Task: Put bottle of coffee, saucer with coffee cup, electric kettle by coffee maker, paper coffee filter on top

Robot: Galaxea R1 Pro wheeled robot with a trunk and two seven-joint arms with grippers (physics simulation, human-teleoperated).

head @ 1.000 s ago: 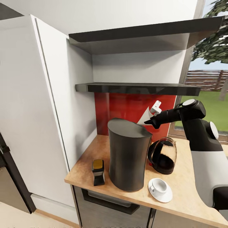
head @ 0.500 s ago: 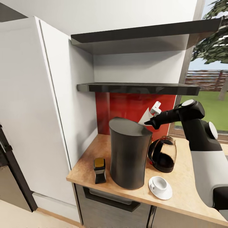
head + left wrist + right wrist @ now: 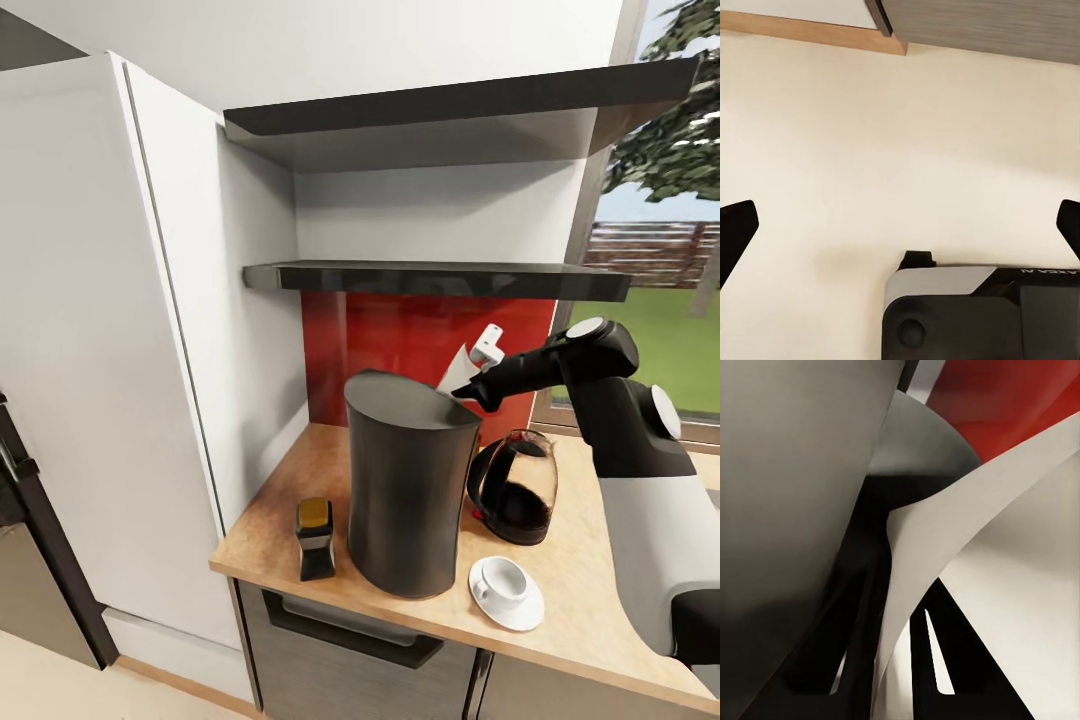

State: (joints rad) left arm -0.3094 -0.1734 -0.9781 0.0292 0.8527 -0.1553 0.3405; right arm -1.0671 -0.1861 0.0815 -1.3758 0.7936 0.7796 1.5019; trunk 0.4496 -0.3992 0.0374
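Wooden countertop [image 3: 590, 610] under dark shelves carries the coffee maker [image 3: 408, 480]; the right gripper [image 3: 470, 390] pinches a paper filter [image 3: 457, 370] at its rear top edge. Below sit the kettle [image 3: 515, 488], cup [image 3: 497, 583] on saucer [image 3: 527, 612], and coffee bottle [image 3: 315, 538] beyond. Left wrist: left gripper [image 3: 900, 225] spread wide over pale floor [image 3: 900, 135]. Right wrist: closed fingers [image 3: 870, 607] clamp the white filter [image 3: 967, 525].
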